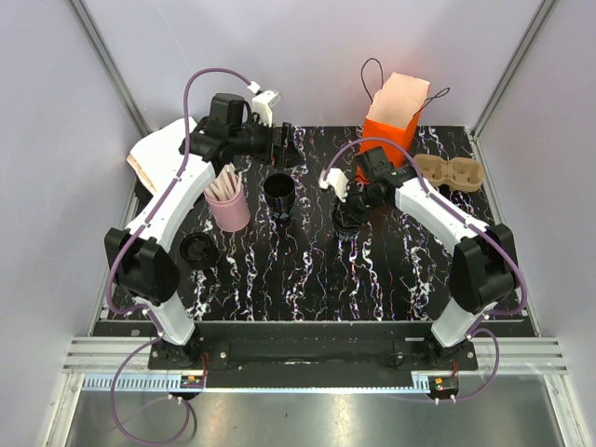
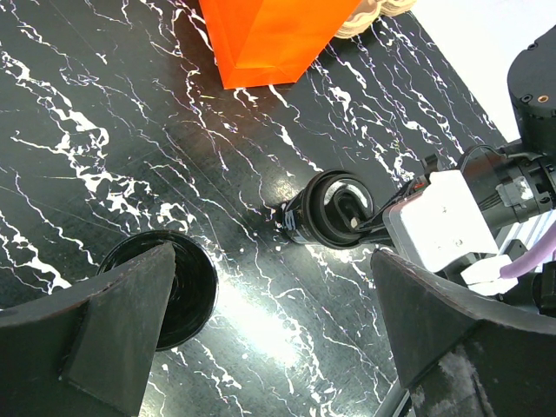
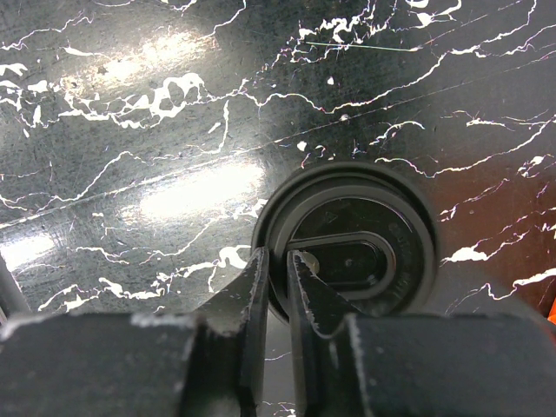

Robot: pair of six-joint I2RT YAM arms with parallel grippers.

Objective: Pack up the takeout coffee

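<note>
The takeout coffee (image 1: 345, 223) is a small black cup with a dark round lid (image 3: 356, 239), standing on the marbled table a little in front of the orange bag (image 1: 396, 116). My right gripper (image 3: 278, 265) is shut on the lid's near-left rim, one finger inside the rim and one outside. It also shows in the left wrist view (image 2: 334, 208). My left gripper (image 2: 271, 261) is open and empty, hovering above the table at the back, beside the lidless black cup (image 2: 195, 291).
The lidless black cup (image 1: 278, 194) stands mid-table. A pink cup of wooden sticks (image 1: 228, 207) is to its left. A loose dark lid (image 1: 198, 249) lies front left. A brown cup carrier (image 1: 449, 173) sits right of the bag.
</note>
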